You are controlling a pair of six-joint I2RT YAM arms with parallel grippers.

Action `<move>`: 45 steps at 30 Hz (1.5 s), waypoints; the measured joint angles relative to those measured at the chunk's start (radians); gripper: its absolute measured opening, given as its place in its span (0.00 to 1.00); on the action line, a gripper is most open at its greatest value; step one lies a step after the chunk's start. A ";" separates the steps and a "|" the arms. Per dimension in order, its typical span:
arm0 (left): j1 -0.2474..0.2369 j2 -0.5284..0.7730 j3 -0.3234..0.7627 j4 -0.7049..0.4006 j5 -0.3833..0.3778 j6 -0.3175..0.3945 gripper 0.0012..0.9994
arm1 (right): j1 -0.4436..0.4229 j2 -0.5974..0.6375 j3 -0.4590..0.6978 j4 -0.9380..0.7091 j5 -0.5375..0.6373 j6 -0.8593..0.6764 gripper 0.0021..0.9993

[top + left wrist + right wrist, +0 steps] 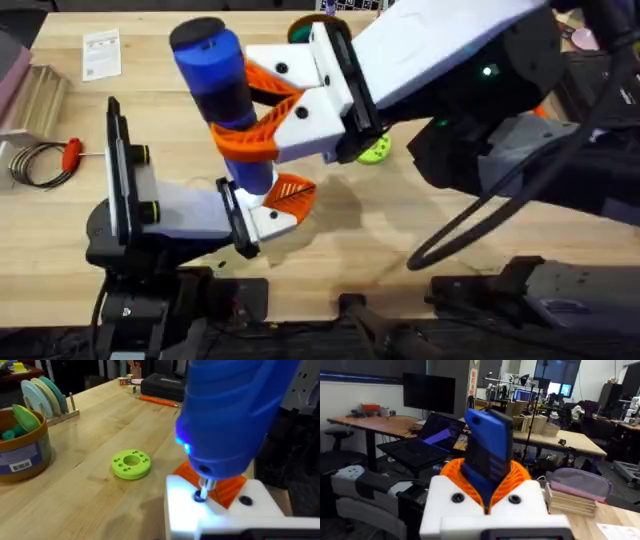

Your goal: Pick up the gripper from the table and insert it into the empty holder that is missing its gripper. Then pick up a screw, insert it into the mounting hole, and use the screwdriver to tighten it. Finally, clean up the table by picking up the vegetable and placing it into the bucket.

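Gripping the chunky blue screwdriver (222, 85) upright between orange pads, the right gripper (262, 118) sets its dark tip on the white holder (220, 510) at the left gripper (270, 205), whose finger state I cannot tell. A blue light glows on the screwdriver's body near its tip.

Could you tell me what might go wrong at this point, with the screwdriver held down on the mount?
The right gripper holds the screwdriver upright, but its bit may slip off the screw. Pressing down could shift the orange gripper in the white holder on the left arm. The green disc lies nearby.
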 joint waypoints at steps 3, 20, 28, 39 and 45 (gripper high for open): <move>0.000 0.000 0.000 0.000 0.000 0.000 0.00 | 0.000 0.000 0.000 0.000 0.000 0.000 0.02; 0.000 0.000 0.000 0.000 0.000 0.000 0.00 | -0.011 0.000 0.000 0.000 0.000 0.000 0.02; 0.000 0.000 0.000 0.000 0.000 0.000 0.00 | -0.011 0.000 0.000 0.000 -0.015 -0.001 0.02; 0.000 0.000 0.000 0.000 0.000 0.000 0.00 | -0.011 0.000 0.000 0.000 -0.022 -0.001 0.02; 0.000 0.000 0.000 0.000 0.001 0.000 0.00 | -0.011 0.000 0.000 -0.020 -0.022 -0.005 0.02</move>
